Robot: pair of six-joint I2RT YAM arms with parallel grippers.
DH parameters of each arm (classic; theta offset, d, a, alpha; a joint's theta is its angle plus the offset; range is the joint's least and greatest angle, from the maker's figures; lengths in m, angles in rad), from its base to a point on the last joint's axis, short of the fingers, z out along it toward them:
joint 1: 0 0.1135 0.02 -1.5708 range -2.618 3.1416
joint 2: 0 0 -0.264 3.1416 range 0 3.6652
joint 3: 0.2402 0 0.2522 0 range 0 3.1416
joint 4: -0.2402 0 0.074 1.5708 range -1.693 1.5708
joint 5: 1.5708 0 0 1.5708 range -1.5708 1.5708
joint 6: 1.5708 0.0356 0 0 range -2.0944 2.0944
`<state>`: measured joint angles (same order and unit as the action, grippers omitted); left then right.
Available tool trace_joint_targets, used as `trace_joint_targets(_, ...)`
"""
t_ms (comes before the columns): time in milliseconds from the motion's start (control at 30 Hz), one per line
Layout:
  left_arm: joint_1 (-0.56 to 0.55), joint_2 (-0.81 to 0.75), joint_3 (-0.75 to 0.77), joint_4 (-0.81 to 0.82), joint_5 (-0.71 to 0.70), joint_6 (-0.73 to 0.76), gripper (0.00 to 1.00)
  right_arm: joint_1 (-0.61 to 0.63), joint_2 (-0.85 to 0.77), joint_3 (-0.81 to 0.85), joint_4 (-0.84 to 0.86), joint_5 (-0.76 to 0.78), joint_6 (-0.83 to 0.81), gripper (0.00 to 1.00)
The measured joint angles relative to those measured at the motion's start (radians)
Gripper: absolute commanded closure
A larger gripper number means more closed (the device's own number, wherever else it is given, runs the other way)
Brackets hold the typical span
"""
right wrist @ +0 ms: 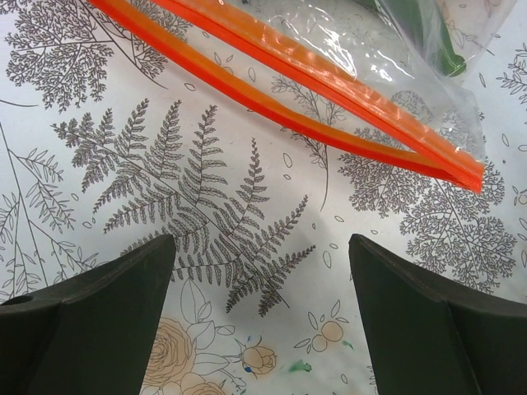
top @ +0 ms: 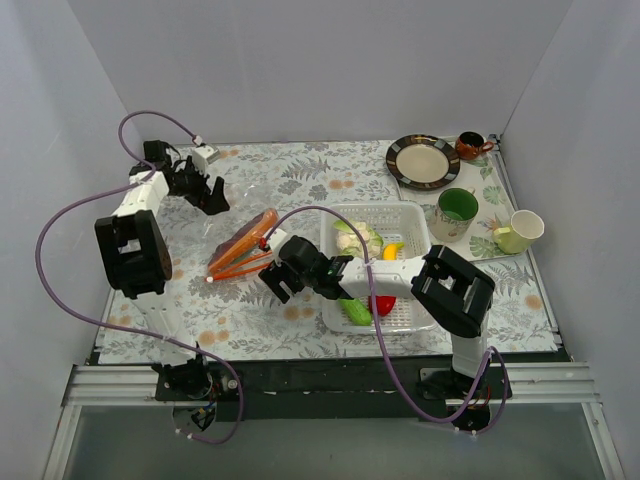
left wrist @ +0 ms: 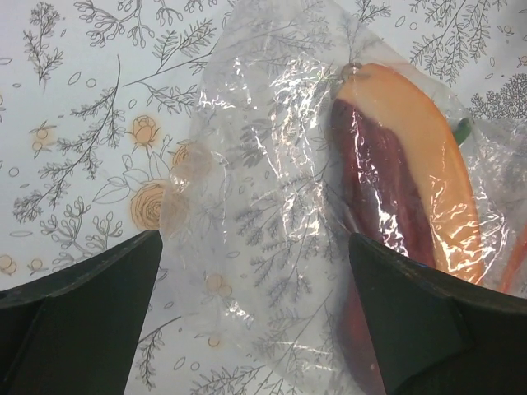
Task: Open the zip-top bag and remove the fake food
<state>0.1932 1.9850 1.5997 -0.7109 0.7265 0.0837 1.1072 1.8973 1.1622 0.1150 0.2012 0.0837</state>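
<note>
The clear zip-top bag lies on the floral cloth with its orange-red zip strip facing the near side. In the right wrist view the strip's two halves lie slightly apart. An orange and dark red piece and a dark green chili are inside the bag. My left gripper is open over the bag's closed far end. My right gripper is open and empty over the cloth just short of the strip. Cauliflower, a yellow piece, cucumber and red pepper lie in the tray.
The white perforated tray stands right of the bag, under my right arm. A brown-rimmed plate, a small brown pot, a green cup and a pale cup stand at the back right.
</note>
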Motion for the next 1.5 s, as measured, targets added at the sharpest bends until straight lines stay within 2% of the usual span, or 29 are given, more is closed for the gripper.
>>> trace_joint_targets(133, 0.001, 0.019, -0.017, 0.051, 0.048, 0.013, 0.02, 0.000, 0.000, 0.000, 0.000, -0.013, 0.004, 0.05)
trace_joint_targets(233, 0.001, 0.083, 0.033, 0.048, 0.082, 0.022, 0.02, 0.000, 0.000, 0.000, 0.000, -0.018, 0.009, 0.05)
trace_joint_targets(433, 0.001, 0.285, 0.208, -0.060, 0.113, 0.065, 0.02, 0.000, 0.000, -0.001, 0.000, -0.015, 0.019, 0.05)
trace_joint_targets(600, 0.002, 0.313, 0.218, -0.160, 0.127, 0.127, 0.05, 0.000, -0.001, -0.001, 0.000, -0.013, 0.022, 0.05)
trace_joint_targets(667, 0.000, 0.303, 0.207, -0.192, 0.120, 0.146, 0.15, -0.001, -0.001, -0.001, 0.000, -0.011, 0.023, 0.05)
trace_joint_targets(733, -0.006, 0.291, 0.206, -0.246, 0.101, 0.156, 0.16, -0.001, -0.003, -0.001, 0.000, -0.009, 0.023, 0.05)
trace_joint_targets(867, -0.021, 0.251, 0.206, -0.358, 0.075, 0.153, 0.27, -0.001, -0.024, -0.021, 0.006, 0.002, 0.031, 0.07)
trace_joint_targets(933, -0.026, 0.208, 0.206, -0.415, 0.072, 0.146, 0.36, -0.002, -0.035, -0.033, 0.010, 0.008, 0.040, 0.08)
trace_joint_targets(967, -0.028, 0.179, 0.206, -0.442, 0.070, 0.138, 0.43, -0.002, -0.040, -0.038, 0.010, 0.012, 0.045, 0.08)
trace_joint_targets(1000, -0.030, 0.148, 0.209, -0.470, 0.068, 0.131, 0.63, -0.002, -0.043, -0.042, 0.015, 0.014, 0.048, 0.08)
trace_joint_targets(1033, -0.032, 0.116, 0.216, -0.495, 0.066, 0.122, 0.71, -0.002, -0.045, -0.045, 0.017, 0.019, 0.052, 0.09)
trace_joint_targets(1100, -0.034, 0.063, 0.240, -0.542, 0.058, 0.100, 1.00, -0.002, -0.046, -0.047, 0.016, 0.029, 0.061, 0.09)
trace_joint_targets(1200, -0.034, 0.006, 0.259, -0.583, 0.045, 0.079, 1.00, -0.003, -0.049, -0.049, 0.016, 0.035, 0.071, 0.09)
trace_joint_targets(1233, -0.034, -0.002, 0.260, -0.590, 0.043, 0.074, 1.00, -0.003, -0.052, -0.051, 0.018, 0.036, 0.072, 0.09)
trace_joint_targets(1300, -0.034, -0.011, 0.259, -0.603, 0.031, 0.063, 0.77, -0.004, -0.064, -0.064, 0.023, 0.039, 0.077, 0.09)
trace_joint_targets(1367, -0.034, -0.011, 0.251, -0.593, 0.014, 0.045, 0.64, -0.004, -0.074, -0.075, 0.023, 0.040, 0.079, 0.09)
trace_joint_targets(1400, -0.034, -0.011, 0.240, -0.583, 0.004, 0.037, 0.49, -0.005, -0.078, -0.079, 0.024, 0.040, 0.080, 0.09)
trace_joint_targets(1433, -0.034, -0.011, 0.228, -0.572, -0.008, 0.030, 0.02, -0.005, -0.081, -0.081, 0.023, 0.040, 0.081, 0.08)
trace_joint_targets(1500, -0.033, -0.011, 0.201, -0.530, -0.032, 0.019, 0.02, -0.006, -0.085, -0.086, 0.029, 0.039, 0.083, 0.06)
